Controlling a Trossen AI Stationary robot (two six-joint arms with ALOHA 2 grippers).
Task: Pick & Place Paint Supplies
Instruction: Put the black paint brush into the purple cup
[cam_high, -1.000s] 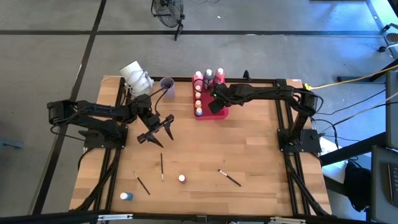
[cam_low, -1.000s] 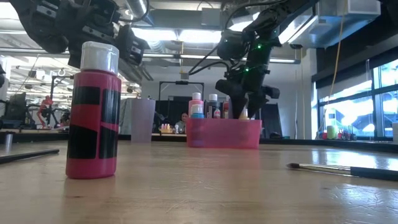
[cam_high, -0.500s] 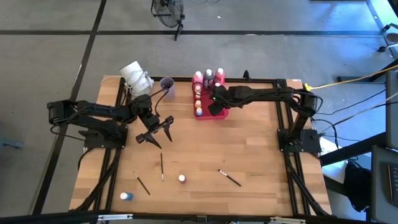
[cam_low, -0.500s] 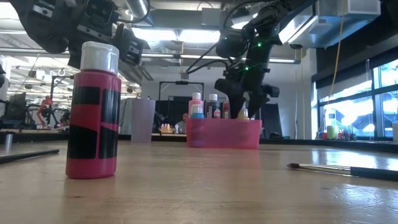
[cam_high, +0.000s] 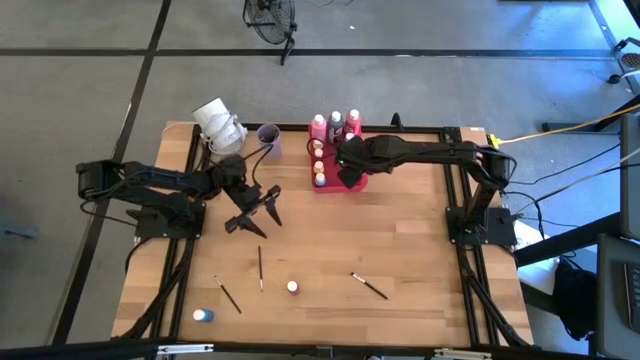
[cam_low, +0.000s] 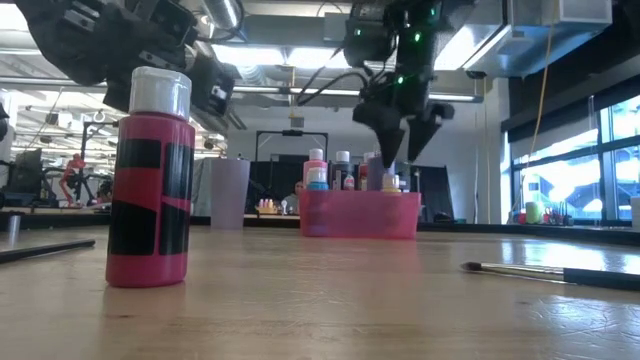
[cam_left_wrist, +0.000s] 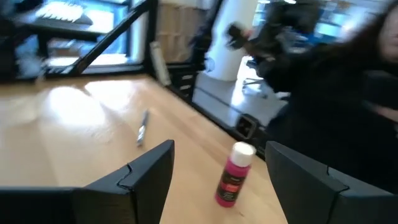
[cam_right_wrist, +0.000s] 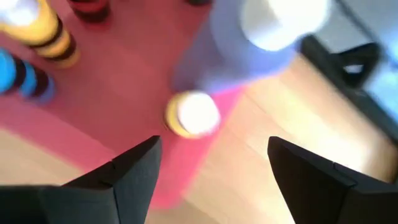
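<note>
1. Table (cam_high: 400, 240): wooden top, my whole working area; what I have yet to collect lies along its near edge.

2. Right arm, right gripper (cam_high: 347, 172): I have it above the tray, jaws spread wide with nothing between them. The wrist view looks down past both fingers at a yellow bottle (cam_right_wrist: 191, 114) standing in the tray, which I judge is where it belongs.

3. Left arm, left gripper (cam_high: 252, 212): I have it over the table's middle left, jaws apart and empty, tilted toward the loose pieces, I judge as the approach for the next pick.

4. Pink-red tray (cam_high: 352, 184): at the far edge, the collection point; it holds upright bottles (cam_high: 319, 150) in rows.

5. Lilac cup (cam_high: 268, 134): just left of the tray.

6. Loose pink bottle (cam_high: 292, 287): upright, near centre front, well apart from the tray.

7. Loose blue bottle (cam_high: 203, 315): front-left corner.

8. Paintbrushes (cam_high: 261, 268): three lying flat across the front, none in the cup or the tray.
</note>
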